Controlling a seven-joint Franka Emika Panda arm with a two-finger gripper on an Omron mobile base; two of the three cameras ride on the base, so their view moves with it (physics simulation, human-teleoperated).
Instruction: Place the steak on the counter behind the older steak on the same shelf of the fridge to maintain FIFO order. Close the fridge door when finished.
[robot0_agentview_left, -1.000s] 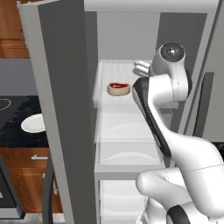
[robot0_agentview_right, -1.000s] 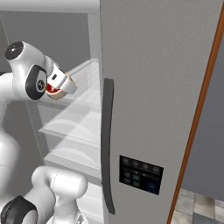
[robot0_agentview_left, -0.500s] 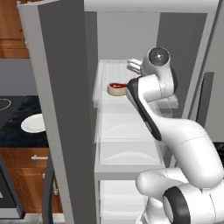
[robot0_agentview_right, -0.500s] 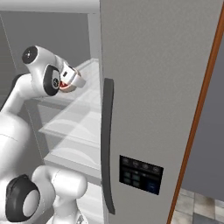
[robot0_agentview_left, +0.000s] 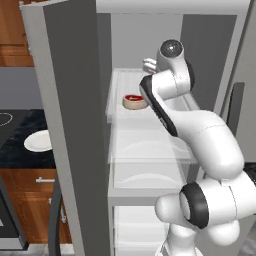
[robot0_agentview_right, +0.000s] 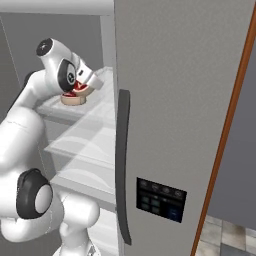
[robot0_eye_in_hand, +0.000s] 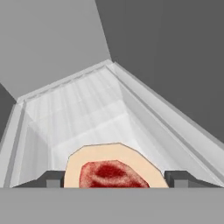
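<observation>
Hand view puts the gripper (robot0_eye_in_hand: 114, 179) at the bottom of the frame, its two dark fingertips (robot0_eye_in_hand: 51, 178) wide apart at lower left and lower right, with a steak (robot0_eye_in_hand: 114, 168) between them; the tips press against its tan rim on both sides, so the pincer is closed on the steak and holds it. That steak, red in the middle with a beige fat edge, is held above the white shelf (robot0_eye_in_hand: 83, 109), which runs away toward the top centre of the frame, bordered by a raised white edge on the right and closed off by the fridge's grey back wall. In the left base view the arm rises from the lower right and bends up to the upper centre, where the hand reaches in over the same shelf (robot0_agentview_left: 120, 87); a steak (robot0_agentview_left: 135, 101) sits on it just left of the forearm, near the shelf's front edge. The open fridge door (robot0_agentview_left: 70, 125) stands as a tall grey panel across the left of that frame, and beyond it at left centre the black counter (robot0_agentview_left: 15, 150) carries a round white plate (robot0_agentview_left: 39, 141) over brown cabinets. In the right base view the other fridge door (robot0_agentview_right: 185, 115), with its long dark handle, covers the centre and right, while at upper left the white hand (robot0_agentview_right: 85, 77) hangs just above a steak (robot0_agentview_right: 74, 95) on the shelf (robot0_agentview_right: 100, 107). The fridge (robot0_agentview_left: 165, 7) interior shows more white shelves and drawers below.
</observation>
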